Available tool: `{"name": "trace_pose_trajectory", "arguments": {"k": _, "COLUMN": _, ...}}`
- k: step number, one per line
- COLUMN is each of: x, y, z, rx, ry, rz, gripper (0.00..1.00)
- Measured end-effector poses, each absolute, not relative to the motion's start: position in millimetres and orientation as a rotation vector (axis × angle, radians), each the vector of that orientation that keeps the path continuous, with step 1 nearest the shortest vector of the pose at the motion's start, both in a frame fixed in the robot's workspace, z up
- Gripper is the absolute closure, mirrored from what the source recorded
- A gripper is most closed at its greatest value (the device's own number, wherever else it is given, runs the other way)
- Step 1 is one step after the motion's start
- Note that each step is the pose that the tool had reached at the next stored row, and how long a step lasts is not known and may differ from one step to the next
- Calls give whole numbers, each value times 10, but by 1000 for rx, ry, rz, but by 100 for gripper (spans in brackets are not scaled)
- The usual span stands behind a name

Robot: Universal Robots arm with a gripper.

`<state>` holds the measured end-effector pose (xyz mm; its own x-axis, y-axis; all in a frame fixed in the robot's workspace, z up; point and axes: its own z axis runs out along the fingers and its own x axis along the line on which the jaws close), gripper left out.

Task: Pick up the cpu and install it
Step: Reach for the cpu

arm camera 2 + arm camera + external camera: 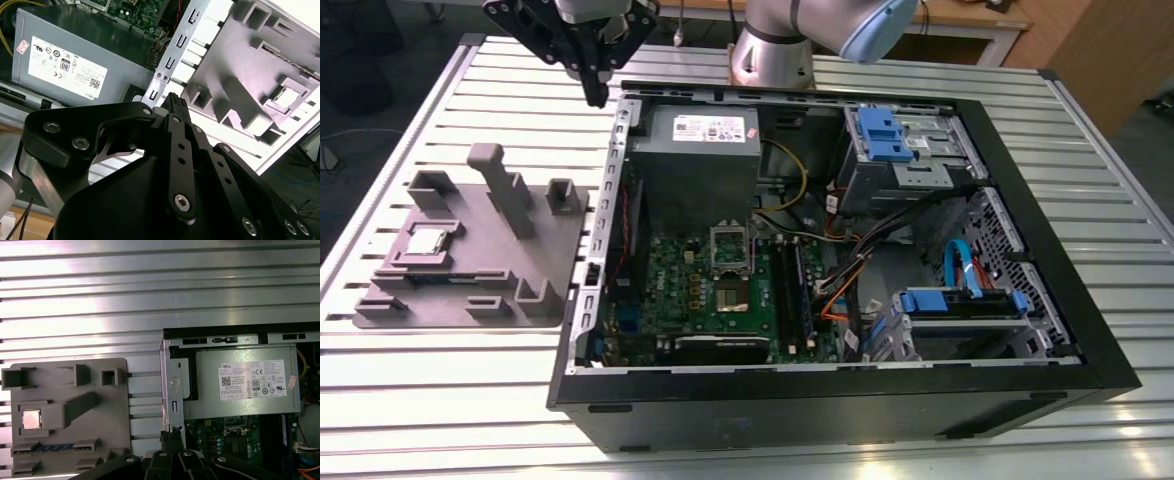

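Observation:
The cpu is a small silver square lying in a recess of the grey plate, on the exterior view's left. It also shows in both wrist views, cpu and cpu. My gripper hangs high above the back left corner of the open computer case, well away from the cpu. Its black fingers are pressed together with nothing between them, gripper. On the green motherboard the metal-framed socket lies with its frame swung up.
A grey power supply fills the case's back left. Black memory sticks stand beside the socket. Blue drive brackets and loose cables crowd the case's right half. Tall grey posts rise from the plate. Everything rests on a slatted metal table.

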<state>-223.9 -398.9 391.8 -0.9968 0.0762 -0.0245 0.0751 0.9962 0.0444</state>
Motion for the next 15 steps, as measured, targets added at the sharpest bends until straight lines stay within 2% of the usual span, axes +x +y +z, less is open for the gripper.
{"name": "trace_pose_trajectory", "arguments": {"k": 15, "x": -2311, "y": -3989, "z": 3918, "rx": 118, "ry": 3112, "rz": 68, "gripper": 90}}
